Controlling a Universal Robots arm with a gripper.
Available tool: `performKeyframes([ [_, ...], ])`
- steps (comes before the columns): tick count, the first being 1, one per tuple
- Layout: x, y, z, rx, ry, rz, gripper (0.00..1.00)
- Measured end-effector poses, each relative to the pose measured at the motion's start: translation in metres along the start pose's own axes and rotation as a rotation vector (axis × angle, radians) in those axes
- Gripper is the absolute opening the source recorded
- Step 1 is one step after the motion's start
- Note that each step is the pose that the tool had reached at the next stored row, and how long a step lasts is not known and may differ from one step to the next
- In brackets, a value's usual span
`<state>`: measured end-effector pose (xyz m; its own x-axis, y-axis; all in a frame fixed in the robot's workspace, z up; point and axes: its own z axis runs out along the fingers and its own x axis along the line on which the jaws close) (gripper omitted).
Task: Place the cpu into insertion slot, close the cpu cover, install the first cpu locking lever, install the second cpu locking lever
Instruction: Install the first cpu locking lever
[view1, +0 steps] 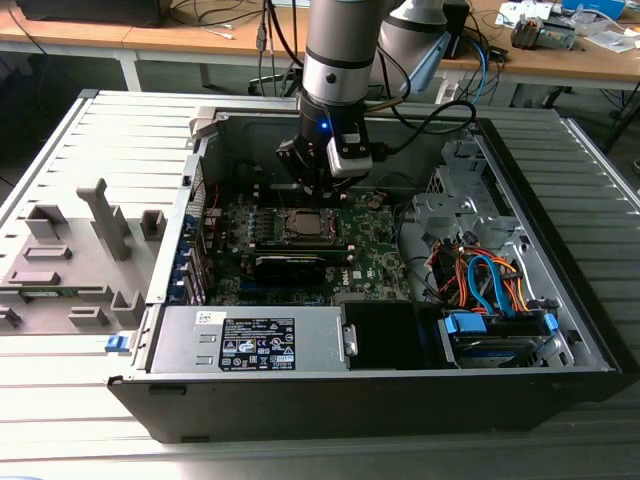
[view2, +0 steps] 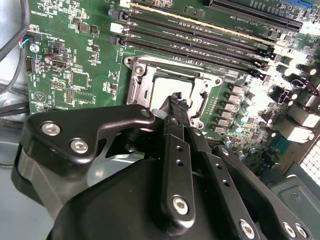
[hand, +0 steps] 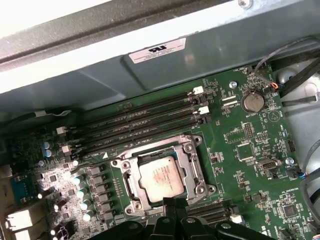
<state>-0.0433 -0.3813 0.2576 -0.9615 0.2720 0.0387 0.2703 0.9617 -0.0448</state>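
Arm (view1: 340, 40): round silver-grey tube, a black band below it, a small blue light on the wrist. White boxy camera module (view1: 350, 155) on one side; black cables loop off behind. Gripper (view2: 176, 102): matte black metal linkage bars, rounded plates, silver hex-head screws, rows of small holes along the bars. Its tips (hand: 170, 204) look like narrow black blades, though partly hidden.

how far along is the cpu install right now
Done: the cpu sits in its socket with the cpu cover lying flat around it. In hand: the tool, empty, fingertips together, hovers at the socket's edge in both wrist views. Left: whether either locking lever is latched can't be told from these pictures.
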Motion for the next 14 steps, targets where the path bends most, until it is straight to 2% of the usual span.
performKeyframes([
  [14, 0.0000, 0.0000, 0.0000, 0.0012, -0.0013, -0.028, 0.11],
])
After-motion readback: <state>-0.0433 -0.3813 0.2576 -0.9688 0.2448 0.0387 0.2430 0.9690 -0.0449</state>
